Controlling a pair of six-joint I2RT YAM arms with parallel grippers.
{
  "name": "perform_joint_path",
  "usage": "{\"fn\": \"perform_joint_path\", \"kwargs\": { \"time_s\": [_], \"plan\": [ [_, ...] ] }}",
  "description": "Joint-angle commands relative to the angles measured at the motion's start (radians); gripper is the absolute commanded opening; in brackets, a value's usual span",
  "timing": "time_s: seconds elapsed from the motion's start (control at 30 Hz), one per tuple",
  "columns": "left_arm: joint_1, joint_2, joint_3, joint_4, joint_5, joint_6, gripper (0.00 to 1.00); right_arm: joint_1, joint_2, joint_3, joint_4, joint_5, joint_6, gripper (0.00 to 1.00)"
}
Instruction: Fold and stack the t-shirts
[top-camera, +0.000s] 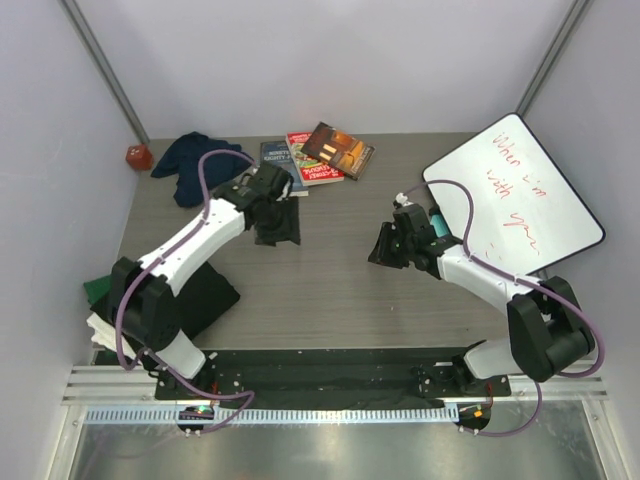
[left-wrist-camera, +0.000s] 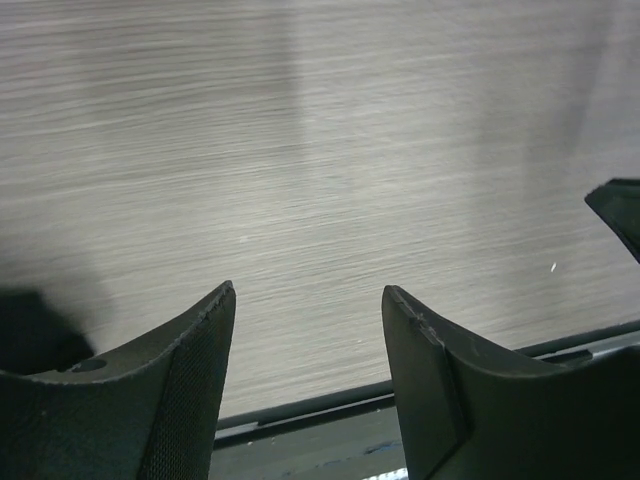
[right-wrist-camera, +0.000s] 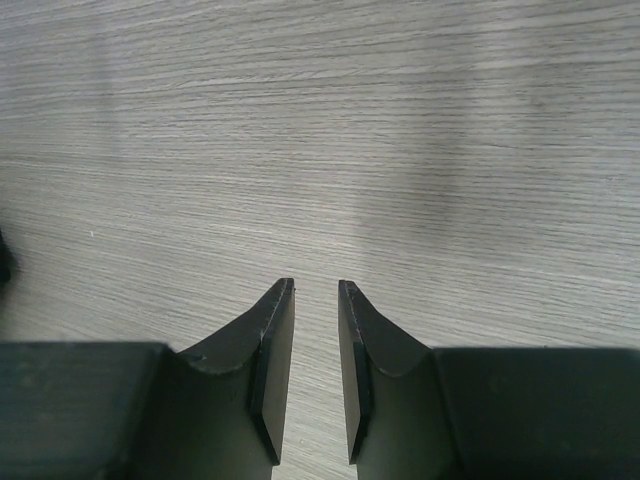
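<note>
The left gripper (left-wrist-camera: 309, 290) is held released over the bare table (top-camera: 330, 290). Its fingers are spread wide and nothing is seen between them. The right gripper (right-wrist-camera: 316, 284) is set to a narrow gap and is likewise empty, with wood grain visible through the gap. Both are positioned mid-table, well apart from each other.

The navy t-shirt (top-camera: 200, 158) is located crumpled at the far left corner, with a red object (top-camera: 137, 157) just beside it. Three books (top-camera: 315, 155) are fanned along the far edge, just beyond the left gripper. A whiteboard (top-camera: 520, 195) with red writing is laid at the right, beside the right arm. Green cloth (top-camera: 95, 290) and white cloth (top-camera: 100, 328) are found at the near left edge, partly hidden by the left arm.
</note>
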Motion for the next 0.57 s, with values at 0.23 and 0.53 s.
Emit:
{"fn": "perform_joint_path", "kwargs": {
  "time_s": [0.23,0.53],
  "plan": [
    [-0.094,0.065,-0.065,0.275,0.1,-0.02,0.61,-0.004,-0.065,0.039,-0.079,0.055,-0.029,0.3],
    [-0.152,0.016,-0.195,0.381,0.082,-0.008,0.64,-0.002,-0.084,0.021,-0.075,0.054,0.002,0.29]
  ]
}}
